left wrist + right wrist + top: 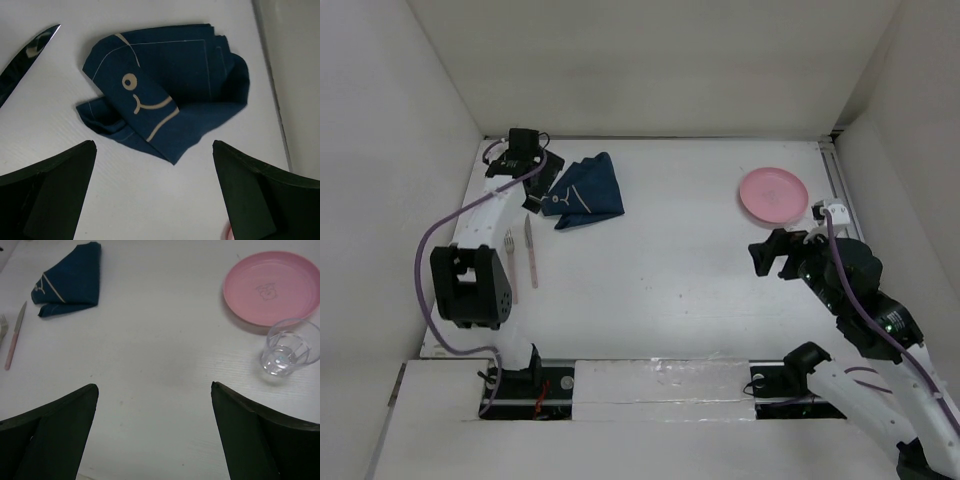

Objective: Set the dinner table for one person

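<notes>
The white dinner table (670, 270) carries a folded navy cloth with a fish drawing (585, 190) at the back left. My left gripper (542, 175) hovers just beside that cloth (170, 90), open and empty (154, 145), the cloth lying well below its fingers. A pink plate (773, 194) sits at the back right, with a clear glass (290, 347) next to the plate (272, 285). My right gripper (770, 255) is open and empty (154, 385) over bare table, short of the plate and glass.
A pink-handled knife (531, 252) and a fork (510, 262) lie side by side at the left, below the cloth. White walls enclose the table on three sides. The knife blade (25, 57) shows at the left in the left wrist view.
</notes>
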Controlling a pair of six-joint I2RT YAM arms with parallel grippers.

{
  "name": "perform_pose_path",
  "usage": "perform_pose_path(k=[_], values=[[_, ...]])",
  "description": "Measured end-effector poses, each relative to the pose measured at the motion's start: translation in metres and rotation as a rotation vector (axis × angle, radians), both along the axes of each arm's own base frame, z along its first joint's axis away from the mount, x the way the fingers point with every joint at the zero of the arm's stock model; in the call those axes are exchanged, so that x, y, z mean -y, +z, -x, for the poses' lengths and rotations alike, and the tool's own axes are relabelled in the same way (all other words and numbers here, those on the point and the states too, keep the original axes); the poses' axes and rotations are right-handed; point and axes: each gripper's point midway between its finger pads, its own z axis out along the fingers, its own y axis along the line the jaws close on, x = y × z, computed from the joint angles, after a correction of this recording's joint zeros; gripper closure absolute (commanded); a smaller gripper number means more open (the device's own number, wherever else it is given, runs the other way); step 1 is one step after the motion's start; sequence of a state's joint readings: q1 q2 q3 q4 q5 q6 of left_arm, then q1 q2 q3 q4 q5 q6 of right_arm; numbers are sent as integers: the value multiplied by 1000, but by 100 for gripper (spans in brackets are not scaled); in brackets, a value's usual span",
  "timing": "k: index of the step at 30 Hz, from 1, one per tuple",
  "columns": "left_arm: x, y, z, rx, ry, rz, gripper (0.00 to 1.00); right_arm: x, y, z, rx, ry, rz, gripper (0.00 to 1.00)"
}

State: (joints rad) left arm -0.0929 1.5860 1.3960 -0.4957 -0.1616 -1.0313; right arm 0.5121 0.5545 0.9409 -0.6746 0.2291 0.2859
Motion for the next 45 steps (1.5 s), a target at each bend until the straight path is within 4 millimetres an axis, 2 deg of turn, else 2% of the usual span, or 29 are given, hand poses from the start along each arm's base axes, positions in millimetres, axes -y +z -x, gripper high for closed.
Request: perform_pose_path(k=[2,6,13,16,17,20,23,24,25,26,29,32,34,36,39,42,45], values=[[-4,-24,-17,-72,24,29,0,-6,-10,0,-26,25,-2,0],[-11,-53,-43,-151,72,79,0,-12,-21,5,-49,60,-21,0],[-22,-73,-44,-206,138,142,0,-22,-26,7,-48,102,-60,0],[-23,-96,-45,-253,147,169,5,-26,-28,6,-55,116,-66,0],[-24,-109,-44,-282,152,173,5,-27,-28,6,-58,118,-66,0],[-22,-137,-42,-346,158,185,11,-29,-29,5,-64,126,-69,0],[-20,-154,-39,-386,160,197,26,-31,-29,4,-62,133,-73,0],[-19,-153,-40,-385,160,201,33,-32,-28,4,-59,136,-75,0],[-19,-151,-42,-378,159,204,49,-32,-27,4,-54,138,-78,0],[-18,-149,-45,-367,157,207,55,-33,-26,3,-51,139,-80,0],[-18,-147,-49,-351,149,209,88,-34,-29,2,-51,141,-81,0],[-17,-145,-50,-343,144,210,92,-34,-30,2,-52,142,-80,0],[-15,-143,-52,-335,134,206,100,-34,-30,2,-50,142,-81,0],[-14,-132,-59,-313,115,192,100,-35,-30,1,-48,142,-84,0],[-5,-90,-88,-202,39,156,100,-35,-33,1,-56,143,-84,0],[15,-21,-127,-6,-73,112,100,-35,-33,1,-54,143,-85,0],[41,31,-146,152,-181,62,100,-36,-34,0,-52,143,-86,0]])
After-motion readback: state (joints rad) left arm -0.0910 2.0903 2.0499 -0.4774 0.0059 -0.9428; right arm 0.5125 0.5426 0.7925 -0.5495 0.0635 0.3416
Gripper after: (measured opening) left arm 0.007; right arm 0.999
